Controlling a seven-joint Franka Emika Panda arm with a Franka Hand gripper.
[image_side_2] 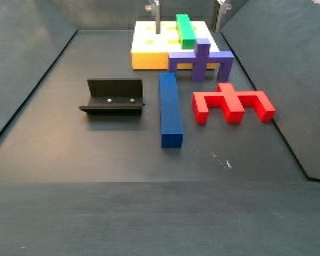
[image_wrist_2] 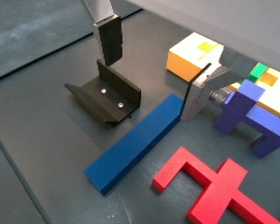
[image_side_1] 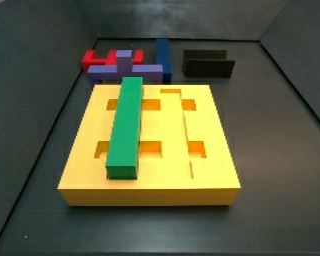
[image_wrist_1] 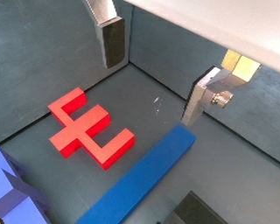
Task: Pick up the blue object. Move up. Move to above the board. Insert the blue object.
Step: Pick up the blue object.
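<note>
Above the desk hung the end effector (image_wrist_2: 152,68), its two silver fingers (image_wrist_1: 111,39) spread wide with nothing between them, poised over the blue object (image_wrist_2: 134,144) in both wrist views. That long navy bar lay flat on the dark desk (image_side_2: 109,160), untouched. In a side view it (image_side_2: 170,109) ran lengthwise between the fixture (image_side_2: 113,98) and a red comb-shaped piece (image_side_2: 231,102), close to each but touching neither. The fixture (image_wrist_2: 106,95) sat just beside one end of the bar in a wrist view, with a narrow gap between them.

There was plenty of bare floor in front of the bar's near end in a side view, and more open desk to the fixture's side, up to the grey walls that boxed everything in.

The board (image_side_1: 214,140) lay well apart from the bar, beyond a pronged purple piece (image_side_2: 207,62). A green bar (image_side_1: 127,124) was already seated in one of its long grooves (it stood proud of the yellow top). The neighbouring long groove (image_side_1: 187,125) was open, as were the square slots beside it. Whether the purple piece touched the board's edge, I could not tell.
</note>
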